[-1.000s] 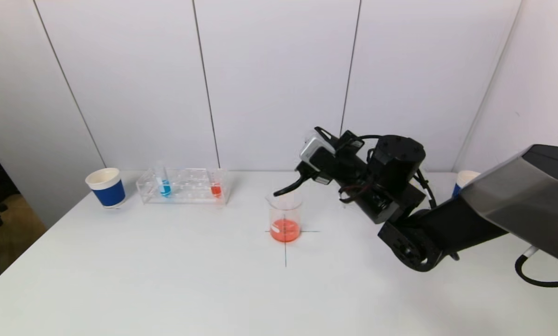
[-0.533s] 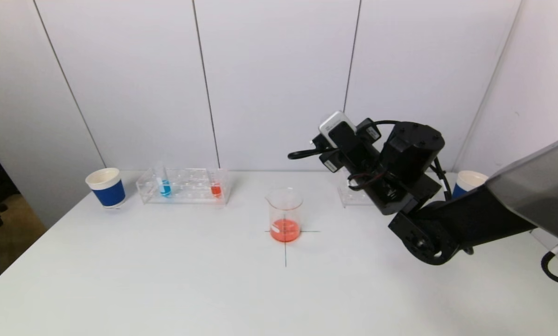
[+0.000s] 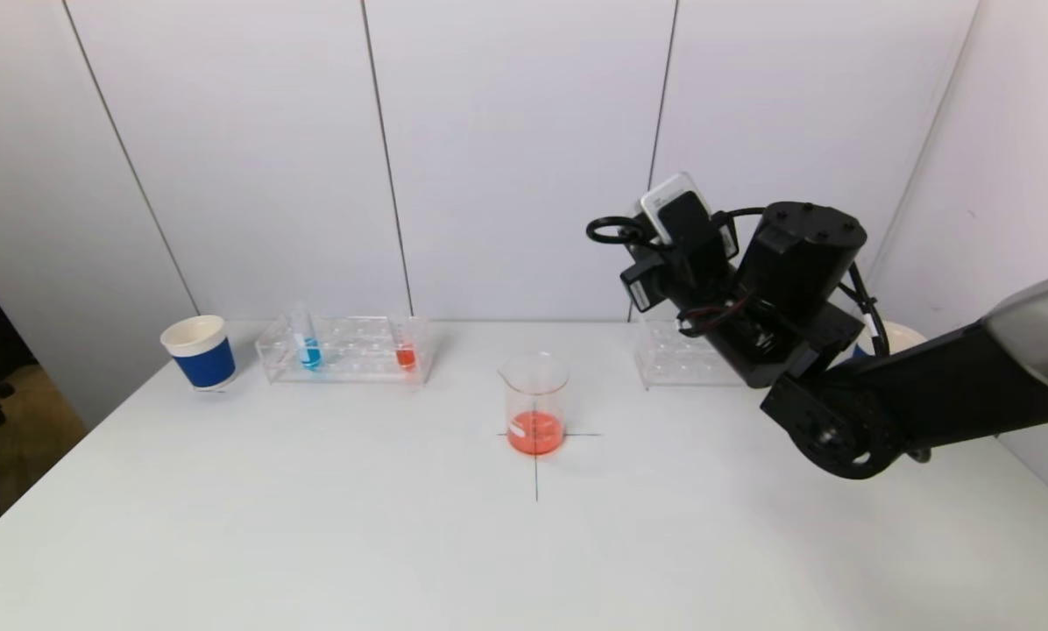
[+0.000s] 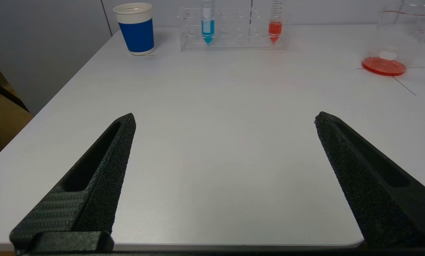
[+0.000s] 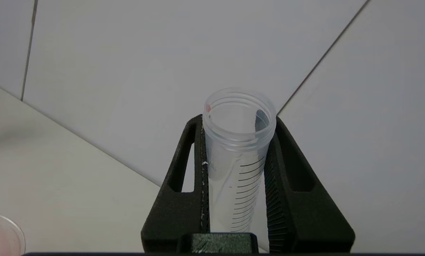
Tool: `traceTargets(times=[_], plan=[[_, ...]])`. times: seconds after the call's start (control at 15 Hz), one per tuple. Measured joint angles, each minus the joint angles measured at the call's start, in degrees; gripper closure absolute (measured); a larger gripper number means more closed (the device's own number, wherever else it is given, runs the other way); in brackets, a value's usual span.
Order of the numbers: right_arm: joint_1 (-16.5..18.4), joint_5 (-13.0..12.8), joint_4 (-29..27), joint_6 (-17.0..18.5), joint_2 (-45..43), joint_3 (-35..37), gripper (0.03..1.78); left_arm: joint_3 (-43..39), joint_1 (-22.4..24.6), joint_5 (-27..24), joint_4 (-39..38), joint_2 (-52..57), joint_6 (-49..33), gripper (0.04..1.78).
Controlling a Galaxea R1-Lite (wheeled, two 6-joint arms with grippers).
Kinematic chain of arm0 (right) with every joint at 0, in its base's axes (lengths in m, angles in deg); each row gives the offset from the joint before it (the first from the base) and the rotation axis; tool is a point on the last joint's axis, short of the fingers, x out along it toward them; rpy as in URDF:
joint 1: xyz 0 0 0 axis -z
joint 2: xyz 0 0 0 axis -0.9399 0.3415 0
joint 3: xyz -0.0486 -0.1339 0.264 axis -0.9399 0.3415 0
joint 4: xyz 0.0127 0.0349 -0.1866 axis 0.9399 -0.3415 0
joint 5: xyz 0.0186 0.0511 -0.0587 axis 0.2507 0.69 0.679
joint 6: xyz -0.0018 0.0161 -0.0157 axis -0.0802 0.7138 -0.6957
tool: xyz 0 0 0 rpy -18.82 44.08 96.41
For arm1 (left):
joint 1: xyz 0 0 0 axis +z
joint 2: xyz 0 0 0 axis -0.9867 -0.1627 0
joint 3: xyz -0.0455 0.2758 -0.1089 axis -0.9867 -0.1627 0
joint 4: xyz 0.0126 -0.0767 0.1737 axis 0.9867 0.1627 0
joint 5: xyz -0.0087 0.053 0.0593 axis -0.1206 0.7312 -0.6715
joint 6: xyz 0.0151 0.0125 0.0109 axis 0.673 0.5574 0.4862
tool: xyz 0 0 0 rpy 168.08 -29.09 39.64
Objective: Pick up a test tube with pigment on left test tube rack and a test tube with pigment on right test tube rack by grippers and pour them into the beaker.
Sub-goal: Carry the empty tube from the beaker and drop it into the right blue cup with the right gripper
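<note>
The glass beaker stands at the table's middle on a cross mark, with red liquid in its bottom. Up and to the right of it, above the empty right test tube rack, my right gripper is raised. In the right wrist view this gripper is shut on a clear graduated test tube that looks empty apart from a red trace at its rim. The left test tube rack holds a blue tube and a red tube. My left gripper stands open and empty well above the table's near left part.
A blue paper cup stands left of the left rack. Another cup is partly hidden behind my right arm at the far right. A white wall closes the back of the table.
My right gripper has lifted from the beaker's rim and drawn back up and to the right with the tube, uncovering the right rack. The left gripper has not changed.
</note>
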State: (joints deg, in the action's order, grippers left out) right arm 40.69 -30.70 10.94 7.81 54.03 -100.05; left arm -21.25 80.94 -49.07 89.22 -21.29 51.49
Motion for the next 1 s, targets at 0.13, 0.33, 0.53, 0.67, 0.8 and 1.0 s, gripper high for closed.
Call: traceTargets(times=[0.13, 0.33, 0.53, 0.67, 0.8, 1.0], plan=[[0.33, -2.36, -0.69, 3.17, -1.12, -0.35, 1.31, 0.00, 0.02, -0.02, 0.00, 0.00, -0.02, 0.06], [0.96, -3.52, -5.84, 8.27, -3.58, -0.96, 1.31, 0.00, 0.02, 0.00, 0.00, 0.00, 0.00, 0.06], [3.02, -3.04, -8.33, 11.39, -5.45, -1.90, 1.31, 0.00, 0.02, -0.02, 0.00, 0.00, -0.02, 0.06], [5.10, -3.04, -8.40, 12.85, -5.60, -2.51, 1.31, 0.00, 0.02, -0.02, 0.00, 0.00, 0.00, 0.06], [7.18, -3.01, -8.59, 15.26, -5.58, -2.78, 1.31, 0.00, 0.02, -0.02, 0.00, 0.00, 0.00, 0.06], [9.64, -2.95, -9.81, 17.36, -5.75, -2.04, 1.31, 0.00, 0.00, 0.00, 0.00, 0.00, -0.02, 0.06]])
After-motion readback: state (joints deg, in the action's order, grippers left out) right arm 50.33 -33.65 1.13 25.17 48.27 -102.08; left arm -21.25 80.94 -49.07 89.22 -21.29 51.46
